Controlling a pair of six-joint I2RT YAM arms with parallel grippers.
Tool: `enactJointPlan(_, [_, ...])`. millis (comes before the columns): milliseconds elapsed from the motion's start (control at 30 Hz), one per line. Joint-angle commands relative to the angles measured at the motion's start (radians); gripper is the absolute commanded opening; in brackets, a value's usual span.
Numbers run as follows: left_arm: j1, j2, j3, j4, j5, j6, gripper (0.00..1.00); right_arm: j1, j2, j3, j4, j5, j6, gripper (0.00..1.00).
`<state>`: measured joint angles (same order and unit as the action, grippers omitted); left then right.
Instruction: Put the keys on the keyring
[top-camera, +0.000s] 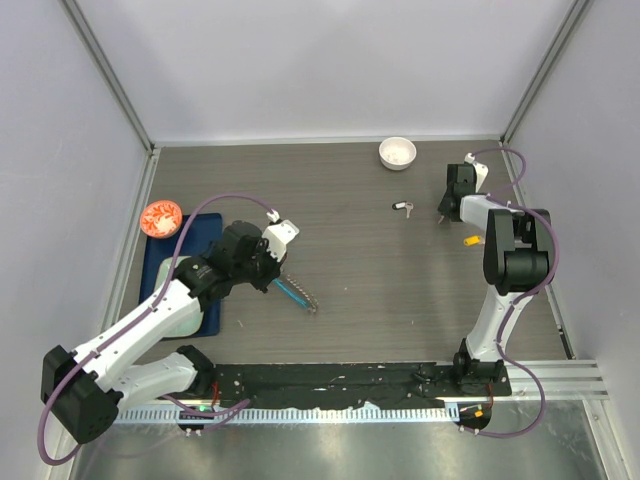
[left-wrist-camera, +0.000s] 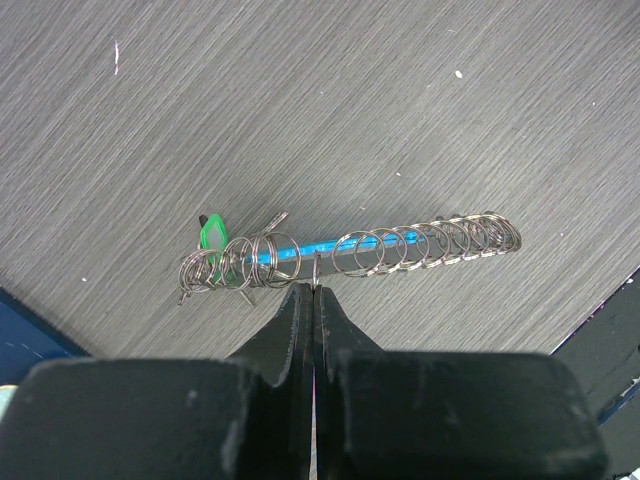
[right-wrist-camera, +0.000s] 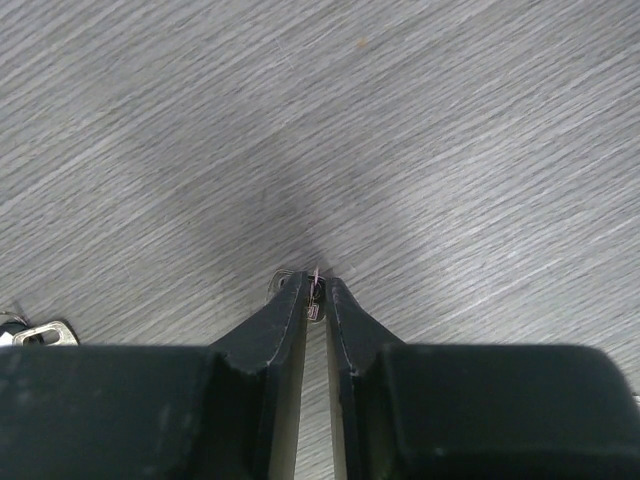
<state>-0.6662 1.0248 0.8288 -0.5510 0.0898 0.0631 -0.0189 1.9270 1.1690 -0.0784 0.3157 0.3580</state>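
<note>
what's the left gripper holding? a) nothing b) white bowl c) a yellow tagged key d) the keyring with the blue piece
d: the left gripper is shut on the keyring, whose coils and blue segment show just past its fingertips.

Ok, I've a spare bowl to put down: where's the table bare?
Bare: the middle, between the keyring and the black-tagged key; also the far strip, between orange dish and white bowl. Crowded: right side, right fingers around a small key, yellow-tagged key beside.
</note>
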Motion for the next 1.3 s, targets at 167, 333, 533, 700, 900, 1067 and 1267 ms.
enactJointPlan(167, [0.002, -0.025, 0.003, 0.037, 0.014, 0.012, 0.00, 0.000, -0.008, 0.027, 0.006, 0.013, -0.005, 0.14])
enactJointPlan(333, [0.002, -0.025, 0.003, 0.039, 0.018, 0.012, 0.00, 0.000, -0.017, 0.017, 0.003, 0.011, -0.005, 0.05])
enactJointPlan(533, [0.002, -0.026, 0.003, 0.042, 0.021, 0.012, 0.00, 0.014, -0.082, -0.014, -0.004, -0.004, -0.027, 0.01])
enactJointPlan(700, [0.004, -0.038, -0.003, 0.052, 0.042, 0.029, 0.00, 0.079, -0.166, -0.045, -0.033, -0.030, -0.073, 0.01])
enactJointPlan(900, [0.004, -0.088, -0.028, 0.083, 0.090, 0.078, 0.00, 0.272, -0.279, -0.114, -0.052, -0.066, -0.220, 0.01])
enactJointPlan(1067, [0.004, -0.126, -0.051, 0.112, 0.140, 0.139, 0.00, 0.445, -0.437, -0.195, 0.014, -0.134, -0.309, 0.01])
enactJointPlan(1267, [0.004, -0.127, -0.053, 0.144, 0.185, 0.207, 0.00, 0.632, -0.612, -0.331, 0.143, -0.283, -0.470, 0.01])
